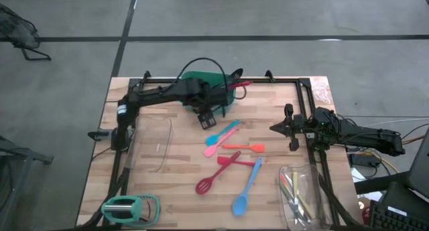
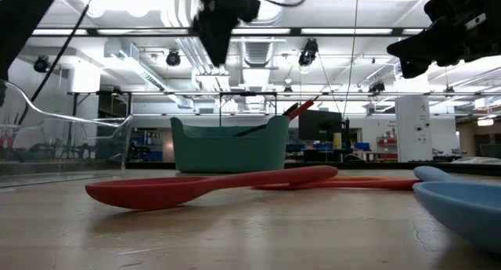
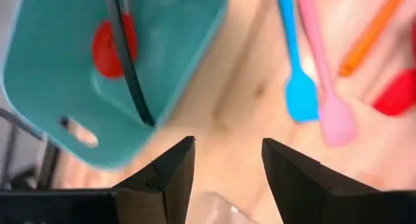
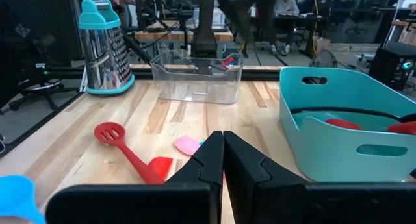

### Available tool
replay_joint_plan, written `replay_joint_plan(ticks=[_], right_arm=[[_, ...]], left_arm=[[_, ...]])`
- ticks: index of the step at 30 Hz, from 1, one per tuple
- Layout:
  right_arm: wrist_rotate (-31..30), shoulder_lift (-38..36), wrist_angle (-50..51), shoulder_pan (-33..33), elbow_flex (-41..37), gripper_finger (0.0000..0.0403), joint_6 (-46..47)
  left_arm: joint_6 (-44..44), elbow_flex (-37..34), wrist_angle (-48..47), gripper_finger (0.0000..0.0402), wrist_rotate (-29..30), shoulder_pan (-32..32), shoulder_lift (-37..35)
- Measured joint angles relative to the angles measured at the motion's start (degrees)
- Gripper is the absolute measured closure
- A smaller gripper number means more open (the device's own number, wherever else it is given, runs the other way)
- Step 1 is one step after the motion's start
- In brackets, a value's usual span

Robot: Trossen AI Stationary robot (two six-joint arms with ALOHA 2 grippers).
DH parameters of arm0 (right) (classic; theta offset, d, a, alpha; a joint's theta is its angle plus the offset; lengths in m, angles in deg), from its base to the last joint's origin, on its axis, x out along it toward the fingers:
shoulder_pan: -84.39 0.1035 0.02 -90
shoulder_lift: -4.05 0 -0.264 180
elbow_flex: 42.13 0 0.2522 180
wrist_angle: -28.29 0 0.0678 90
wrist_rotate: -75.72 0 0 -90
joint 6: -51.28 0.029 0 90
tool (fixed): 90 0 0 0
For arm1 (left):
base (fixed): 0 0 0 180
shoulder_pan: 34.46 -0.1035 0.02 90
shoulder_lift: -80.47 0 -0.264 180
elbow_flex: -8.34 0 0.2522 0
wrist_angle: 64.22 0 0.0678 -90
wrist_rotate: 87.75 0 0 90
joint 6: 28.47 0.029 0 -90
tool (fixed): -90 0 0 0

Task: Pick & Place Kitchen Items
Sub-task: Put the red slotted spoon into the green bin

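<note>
My left gripper point(image 1: 208, 118) hangs open and empty above the table, just near of the green tub point(image 1: 209, 86); its fingers point(image 3: 174, 172) touch nothing. A black utensil point(image 3: 127, 62) and a red one point(image 3: 107, 49) lie in the tub. On the table lie a blue spatula point(image 1: 225, 131), a pink spatula point(image 1: 214, 147), an orange spatula point(image 1: 244, 147), a red spatula point(image 1: 231, 159), a red slotted spoon point(image 1: 209, 180) and a blue spoon point(image 1: 244, 191). My right gripper point(image 1: 280, 128) is shut and empty, right of the utensils.
A clear glass tray point(image 1: 151, 145) stands at the left. Another point(image 1: 301, 194) at the near right holds several slim utensils. A teal-handled grater point(image 1: 127, 207) lies at the near left corner. A black frame point(image 1: 295, 80) runs along the far edge.
</note>
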Motion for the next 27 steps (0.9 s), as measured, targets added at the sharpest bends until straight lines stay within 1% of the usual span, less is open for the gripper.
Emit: replay_joint_plan(ticks=[3, 5, 8, 9, 13, 16, 19, 24, 27], right_arm=[[0.0, 0.0, 0.0, 0.0, 0.0, 0.0394, 0.0], [-0.2, -0.1, 0.0, 0.0, 0.0, 0.0394, 0.0], [-0.2, -0.1, 0.0, 0.0, 0.0, 0.0394, 0.0], [-0.3, -0.1, 0.0, 0.0, 0.0, 0.0394, 0.0], [-0.3, -0.1, 0.0, 0.0, 0.0, 0.0394, 0.0], [-0.3, -0.1, 0.0, 0.0, 0.0, 0.0394, 0.0], [-0.3, -0.1, 0.0, 0.0, 0.0, 0.0394, 0.0], [-0.3, -0.1, 0.0, 0.0, 0.0, 0.0394, 0.0], [-0.3, -0.1, 0.0, 0.0, 0.0, 0.0394, 0.0]], left_arm=[[-5.8, -1.1, -0.3, 0.0216, -5.0, 1.3, -1.9], [-7.2, -2.6, 0.5, 0.0216, -8.8, 1.9, -2.3], [-6.5, -5.4, 3.8, 0.0216, -14.0, 3.2, -2.3], [-6.2, -6.7, 5.9, 0.0216, -15.2, 4.0, -2.3], [-6.0, -14.5, 19.8, 0.0216, -18.9, 8.1, -2.4], [-8.3, -21.1, 29.8, 0.0216, -20.1, 11.0, -2.4], [-11.2, -27.3, 39.0, 0.0216, -19.7, 14.3, -2.4], [-13.6, -37.1, 57.8, 0.0216, -20.0, 17.8, -2.0], [-16.4, -41.4, 63.8, 0.0216, -15.5, 18.3, -2.0]])
